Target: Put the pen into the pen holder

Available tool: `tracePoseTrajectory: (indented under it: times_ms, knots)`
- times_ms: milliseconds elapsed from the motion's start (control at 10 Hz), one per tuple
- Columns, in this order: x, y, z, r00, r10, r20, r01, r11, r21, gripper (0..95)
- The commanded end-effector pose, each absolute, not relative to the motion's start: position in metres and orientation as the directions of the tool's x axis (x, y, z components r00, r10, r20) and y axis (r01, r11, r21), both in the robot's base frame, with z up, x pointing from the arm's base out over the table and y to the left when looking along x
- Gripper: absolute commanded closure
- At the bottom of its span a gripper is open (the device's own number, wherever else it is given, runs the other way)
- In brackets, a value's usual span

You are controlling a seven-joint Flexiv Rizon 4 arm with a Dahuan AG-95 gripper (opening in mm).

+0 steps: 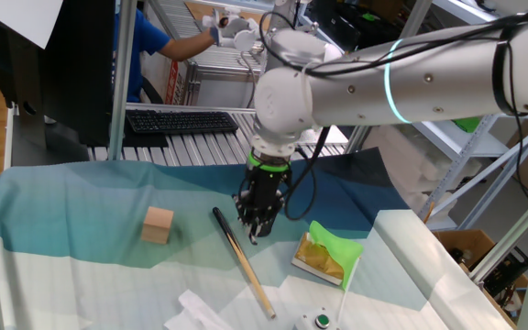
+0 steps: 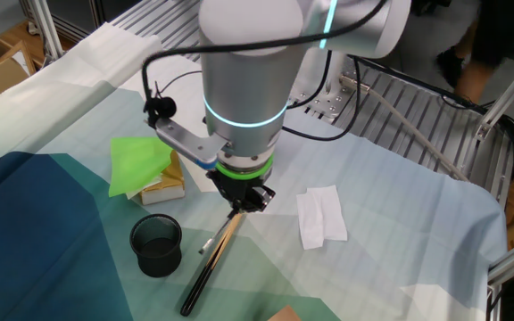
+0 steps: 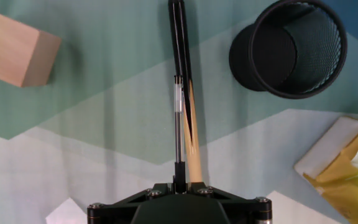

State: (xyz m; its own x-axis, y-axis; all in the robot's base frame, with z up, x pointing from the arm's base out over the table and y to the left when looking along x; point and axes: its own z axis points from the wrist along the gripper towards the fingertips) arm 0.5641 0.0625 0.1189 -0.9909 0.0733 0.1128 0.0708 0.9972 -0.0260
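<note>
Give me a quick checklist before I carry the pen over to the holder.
1. Grip: the fingers are shut on the pen, which sticks out from between them. Ok.
2. Pen free of the stick: the stick lies on the cloth right under the pen, and I can't see whether they touch. Cannot tell.
3. Pen holder upright with its mouth open and nothing visible inside. Ok.
4. Path to the holder: only bare cloth lies between, and the wooden cube is off on the opposite side. Ok.
5. Pen attitude for insertion: it looks closer to tip-down than level, so it probably needs little tilting. Ok.
</note>
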Motion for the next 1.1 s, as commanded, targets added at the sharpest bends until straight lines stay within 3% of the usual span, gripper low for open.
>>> tracePoseTrajectory:
  times_ms: [100,1100]
  knots:
    - [0.567,0.059,0.123,-0.99,0.088,0.114,0.086,0.996,-0.026,95.0]
    - [0.581,0.031,0.145,-0.98,0.161,0.117,0.156,0.987,-0.048,95.0]
